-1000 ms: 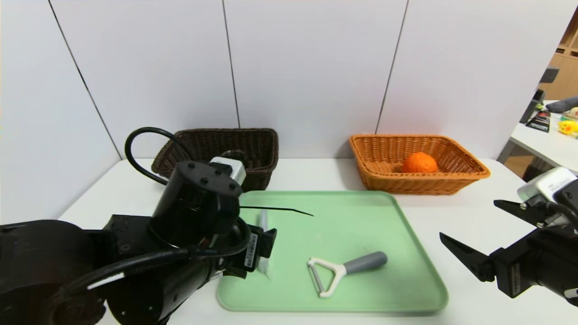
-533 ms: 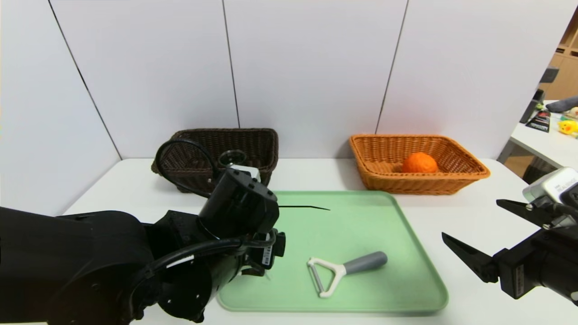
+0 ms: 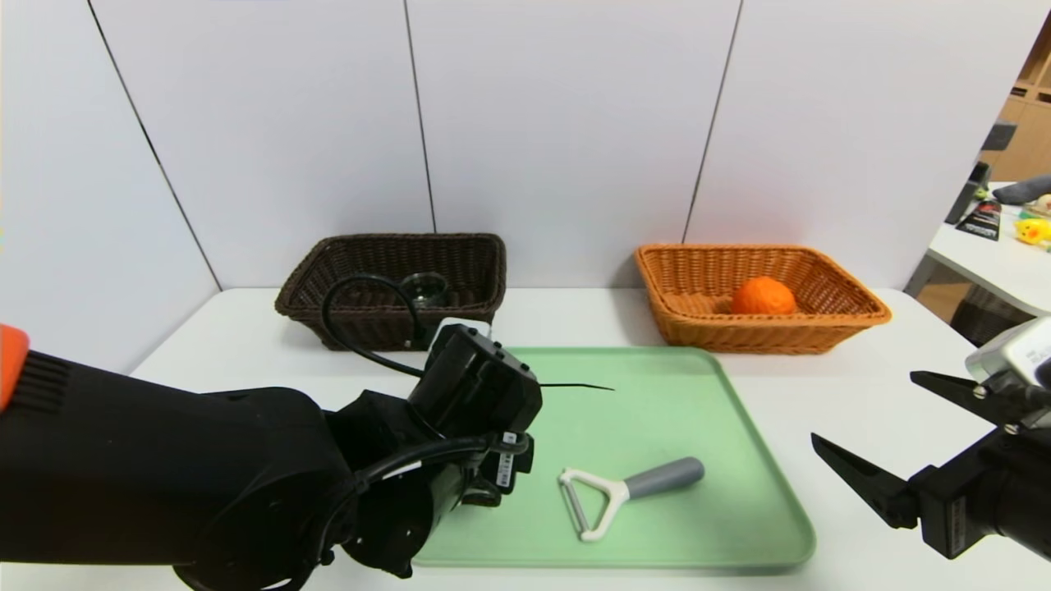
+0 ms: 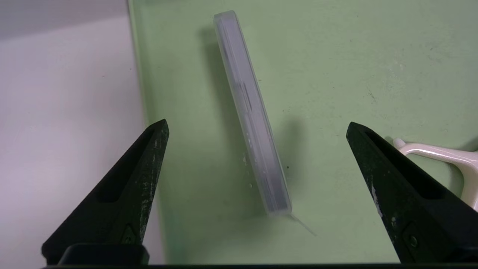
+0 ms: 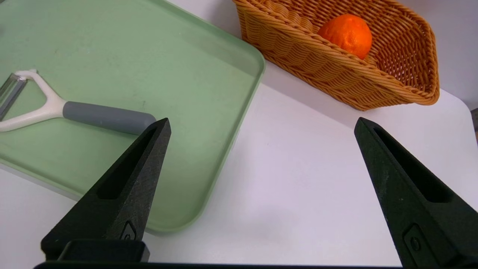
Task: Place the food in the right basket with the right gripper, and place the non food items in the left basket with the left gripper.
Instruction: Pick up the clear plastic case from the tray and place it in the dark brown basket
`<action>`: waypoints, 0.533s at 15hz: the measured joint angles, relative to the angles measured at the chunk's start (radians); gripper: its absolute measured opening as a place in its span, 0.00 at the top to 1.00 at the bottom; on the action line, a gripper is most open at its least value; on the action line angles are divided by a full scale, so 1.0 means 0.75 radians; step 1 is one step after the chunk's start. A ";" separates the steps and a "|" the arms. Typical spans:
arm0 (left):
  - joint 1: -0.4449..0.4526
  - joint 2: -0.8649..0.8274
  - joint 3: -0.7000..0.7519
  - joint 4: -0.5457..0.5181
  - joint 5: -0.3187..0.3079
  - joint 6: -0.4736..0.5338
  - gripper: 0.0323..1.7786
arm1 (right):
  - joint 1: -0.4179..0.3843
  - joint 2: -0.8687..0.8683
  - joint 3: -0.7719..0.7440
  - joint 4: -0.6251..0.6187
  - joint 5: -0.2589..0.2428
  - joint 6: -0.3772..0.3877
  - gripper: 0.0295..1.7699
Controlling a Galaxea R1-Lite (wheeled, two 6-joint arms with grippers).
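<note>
Change: we see the left tool (image 4: 255, 127) has swung in over the tray (image 3: 739, 492).
Tool state: wide open, empty, straddling the grey bar (image 4: 252, 116).
Meaning: we expect the bar goes next.

Orange fruit (image 3: 764, 296) in tan basket (image 3: 854, 316), glass dish (image 3: 424, 289) in dark basket (image 3: 328, 308), peeler (image 3: 624, 497) and grey bar (image 4: 251, 112) on tray.

Both baskets are woven wicker with a ribbed, rough weave: the left basket (image 3: 394, 283) dark brown and dull, the right basket (image 3: 759, 300) orange-tan with a faint sheen. In the right basket the food (image 3: 763, 296) has bumpy, matt skin. The tray (image 3: 706, 410) looks like smooth matt plastic, lightly scuffed. On the tray, the peeler (image 3: 612, 497) has a glossy white plastic head and a matt grey handle; the bar (image 4: 252, 112) is frosted, translucent plastic. The desk (image 3: 821, 386) is smooth and white.
</note>
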 joint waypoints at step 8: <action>0.028 0.070 -0.005 -0.001 -0.009 -0.058 0.05 | 0.000 -0.013 0.009 -0.006 0.005 -0.014 0.04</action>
